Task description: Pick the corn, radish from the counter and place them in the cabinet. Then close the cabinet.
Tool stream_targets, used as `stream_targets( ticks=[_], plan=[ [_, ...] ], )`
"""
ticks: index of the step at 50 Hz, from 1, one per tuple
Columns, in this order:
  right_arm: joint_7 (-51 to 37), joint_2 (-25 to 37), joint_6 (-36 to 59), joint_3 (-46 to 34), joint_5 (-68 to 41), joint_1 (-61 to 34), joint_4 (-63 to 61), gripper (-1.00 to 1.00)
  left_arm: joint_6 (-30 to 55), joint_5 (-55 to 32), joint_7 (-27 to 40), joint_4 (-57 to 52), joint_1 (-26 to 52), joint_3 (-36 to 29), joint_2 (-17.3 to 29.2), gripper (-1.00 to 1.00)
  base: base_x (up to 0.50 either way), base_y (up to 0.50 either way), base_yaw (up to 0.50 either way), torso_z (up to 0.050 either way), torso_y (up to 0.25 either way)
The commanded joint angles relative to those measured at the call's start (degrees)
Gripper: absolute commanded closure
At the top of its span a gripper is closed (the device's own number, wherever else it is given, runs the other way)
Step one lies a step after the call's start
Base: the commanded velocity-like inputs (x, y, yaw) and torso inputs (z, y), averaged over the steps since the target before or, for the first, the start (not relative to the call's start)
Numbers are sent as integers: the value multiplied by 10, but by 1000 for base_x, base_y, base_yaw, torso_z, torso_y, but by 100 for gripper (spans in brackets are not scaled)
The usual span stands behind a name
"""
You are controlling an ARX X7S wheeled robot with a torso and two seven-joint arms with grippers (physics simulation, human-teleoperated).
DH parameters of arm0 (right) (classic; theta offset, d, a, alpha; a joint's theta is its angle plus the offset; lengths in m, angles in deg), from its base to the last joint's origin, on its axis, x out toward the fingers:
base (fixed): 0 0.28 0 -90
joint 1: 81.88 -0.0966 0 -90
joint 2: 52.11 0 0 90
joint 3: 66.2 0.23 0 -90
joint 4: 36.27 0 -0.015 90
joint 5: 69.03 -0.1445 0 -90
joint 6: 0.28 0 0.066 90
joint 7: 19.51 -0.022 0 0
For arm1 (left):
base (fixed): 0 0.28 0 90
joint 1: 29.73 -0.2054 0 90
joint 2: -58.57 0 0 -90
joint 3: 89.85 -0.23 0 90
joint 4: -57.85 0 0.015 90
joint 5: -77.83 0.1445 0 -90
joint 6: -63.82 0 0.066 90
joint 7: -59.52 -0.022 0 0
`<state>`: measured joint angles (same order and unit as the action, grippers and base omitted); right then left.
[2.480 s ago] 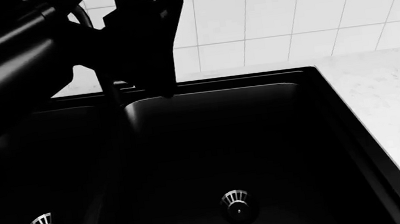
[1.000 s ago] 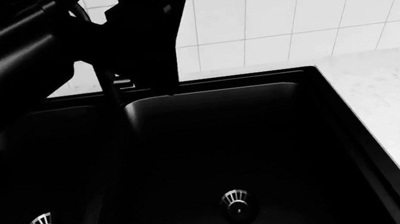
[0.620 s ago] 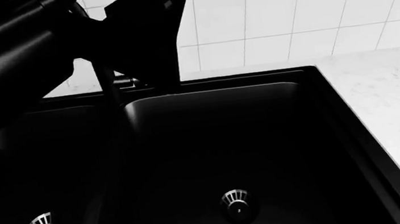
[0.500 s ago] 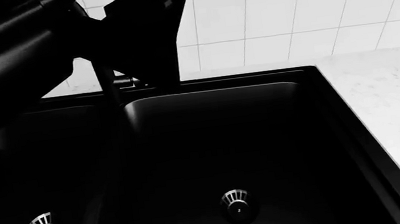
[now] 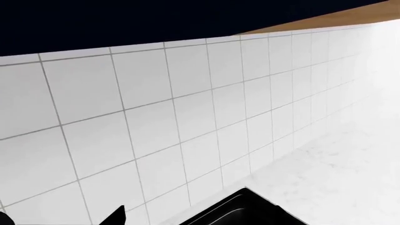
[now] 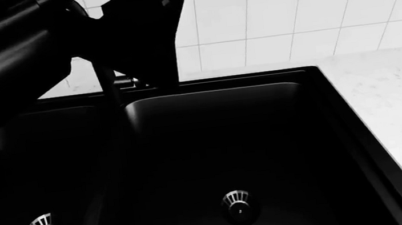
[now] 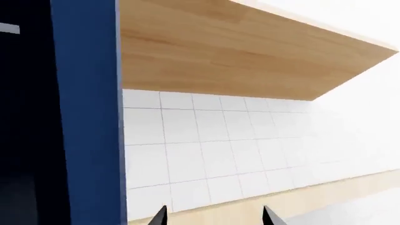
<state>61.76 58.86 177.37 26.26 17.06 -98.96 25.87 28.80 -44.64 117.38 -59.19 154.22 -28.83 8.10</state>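
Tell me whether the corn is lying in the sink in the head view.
No: both black sink basins show only their drains, no corn.

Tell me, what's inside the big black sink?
Only two round metal drains show in the sink: one in the bigger bowl, one in the other. No corn or radish shows. The left arm hides that bowl's far corner.

Under my arms, the double sink point(image 6: 220, 144) is matt black with metal drain strainers point(image 6: 236, 200); counter point(image 6: 399, 99) marble-look, wall tiles point(image 6: 289, 15) glossy white, cabinet underside point(image 7: 237, 61) wood.
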Motion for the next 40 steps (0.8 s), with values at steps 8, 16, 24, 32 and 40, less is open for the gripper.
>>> stream_targets(
  ticks=[8, 16, 24, 32, 40],
  plan=[
    [87, -54, 23, -129, -242, -72, -34, -100, -3, -3, 1, 0, 5, -4, 0, -100, -4, 6, 0, 12, 25],
    [87, -52, 23, -153, -246, -55, -39, -100, -4, -2, 0, 0, 4, -4, 3, -100, -6, 7, 1, 10, 24],
    [87, -52, 23, -166, -246, -53, -39, -100, -5, -3, 0, -1, 4, -4, 4, -100, -1, 8, 6, 8, 18],
    [87, -52, 23, -181, -244, -54, -38, -100, -6, -3, -1, -1, 6, -5, 4, -100, -1, 9, 8, 8, 17],
    [86, -61, 23, -217, -245, -47, -30, -100, -7, -2, -2, -1, 5, -5, 5, -100, -1, 10, 9, 8, 17]
  ],
)
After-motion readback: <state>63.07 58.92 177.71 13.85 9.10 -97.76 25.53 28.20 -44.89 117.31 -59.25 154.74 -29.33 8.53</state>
